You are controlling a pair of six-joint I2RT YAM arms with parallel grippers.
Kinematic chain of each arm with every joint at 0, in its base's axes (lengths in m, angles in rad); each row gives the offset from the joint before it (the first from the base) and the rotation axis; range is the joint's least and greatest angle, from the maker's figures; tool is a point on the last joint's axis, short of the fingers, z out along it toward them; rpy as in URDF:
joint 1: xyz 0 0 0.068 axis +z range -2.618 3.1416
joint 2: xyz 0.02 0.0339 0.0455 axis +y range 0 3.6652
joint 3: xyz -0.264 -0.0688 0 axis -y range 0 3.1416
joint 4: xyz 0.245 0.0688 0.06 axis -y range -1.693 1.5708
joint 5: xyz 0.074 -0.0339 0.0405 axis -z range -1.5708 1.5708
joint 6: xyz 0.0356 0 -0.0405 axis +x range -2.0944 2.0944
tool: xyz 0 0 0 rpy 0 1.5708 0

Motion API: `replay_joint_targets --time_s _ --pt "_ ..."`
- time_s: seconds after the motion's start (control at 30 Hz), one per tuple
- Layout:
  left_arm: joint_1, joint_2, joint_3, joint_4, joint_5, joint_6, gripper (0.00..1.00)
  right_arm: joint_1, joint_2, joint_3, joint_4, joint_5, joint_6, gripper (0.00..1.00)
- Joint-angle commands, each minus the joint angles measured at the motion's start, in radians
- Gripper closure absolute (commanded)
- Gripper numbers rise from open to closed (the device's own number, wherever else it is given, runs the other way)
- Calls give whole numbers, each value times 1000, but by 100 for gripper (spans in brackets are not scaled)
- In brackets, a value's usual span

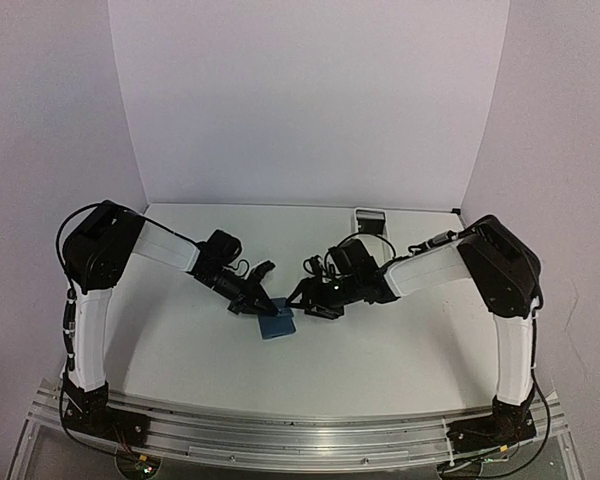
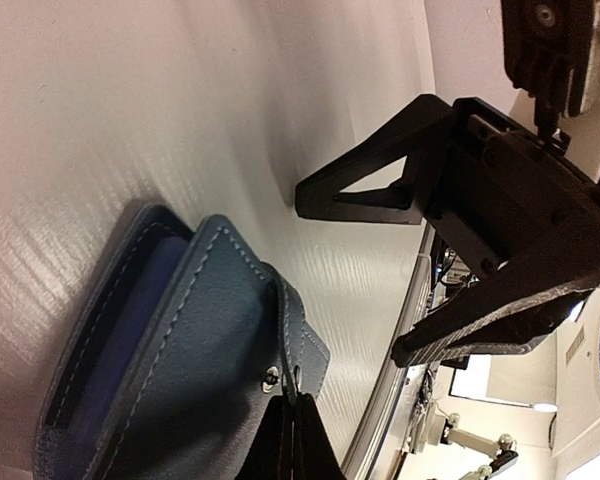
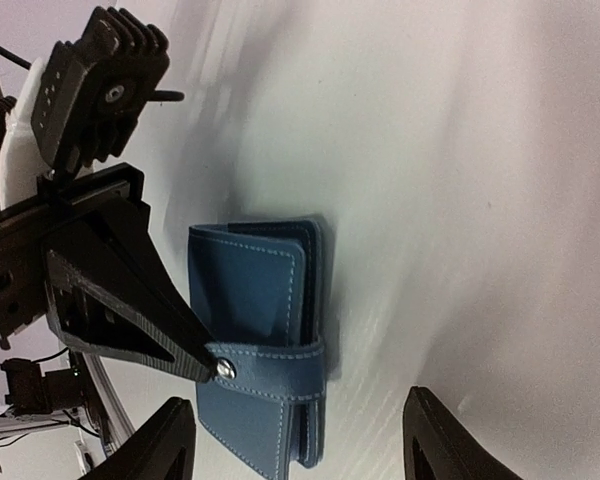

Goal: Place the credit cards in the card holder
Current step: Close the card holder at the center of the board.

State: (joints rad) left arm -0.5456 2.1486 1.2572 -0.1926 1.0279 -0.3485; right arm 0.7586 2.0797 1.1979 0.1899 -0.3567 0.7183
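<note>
The dark-blue card holder (image 1: 276,324) lies on the white table between the two arms, folded, with its snap strap (image 3: 280,362) wrapped round the open edge. My left gripper (image 1: 259,305) is shut on the end of the strap by the metal snap (image 2: 271,376); in the left wrist view its fingers (image 2: 292,405) pinch the tab. My right gripper (image 1: 311,304) hangs open just right of the holder, its fingers (image 3: 165,445) wide apart on either side of it and touching nothing. No credit card shows in any view.
A small white tray (image 1: 368,219) stands at the back against the wall, right of centre. The right gripper's open black fingers (image 2: 380,180) sit close to the left gripper's tips. The table's metal front rail (image 1: 280,430) runs along the near edge.
</note>
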Motion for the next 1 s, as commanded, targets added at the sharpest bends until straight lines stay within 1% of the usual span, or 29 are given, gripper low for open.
replay_joint_targets --time_s 0.0,0.1,0.23,0.3,0.37,0.43,0.5,0.6,0.77,0.97 --pt "6 -28 -17 -33 -42 -28 100 24 79 93 -48 38 -45 36" --pt "5 -27 -20 -30 -56 -15 100 31 106 114 -49 36 -46 40" --pt "6 -21 -16 -20 -68 -12 100 50 113 120 -66 54 -55 40" --pt "6 -19 -21 -18 -79 -17 100 65 116 126 -100 89 -68 41" --pt "4 -16 -26 -21 -91 -15 100 79 115 127 -140 126 -76 44" --pt "4 -14 -25 -40 -103 -7 100 88 116 132 -171 170 -86 49" --pt "1 -13 -26 -59 -106 -1 100 91 126 145 -190 185 -91 52" --pt "-5 -13 -24 -62 -97 -2 100 96 140 160 -224 186 -94 53" --pt "-12 -15 -2 -43 -30 -43 100 105 140 150 -230 176 -93 52" --pt "-12 -34 34 -19 48 -127 100 91 104 121 -228 170 -74 55"
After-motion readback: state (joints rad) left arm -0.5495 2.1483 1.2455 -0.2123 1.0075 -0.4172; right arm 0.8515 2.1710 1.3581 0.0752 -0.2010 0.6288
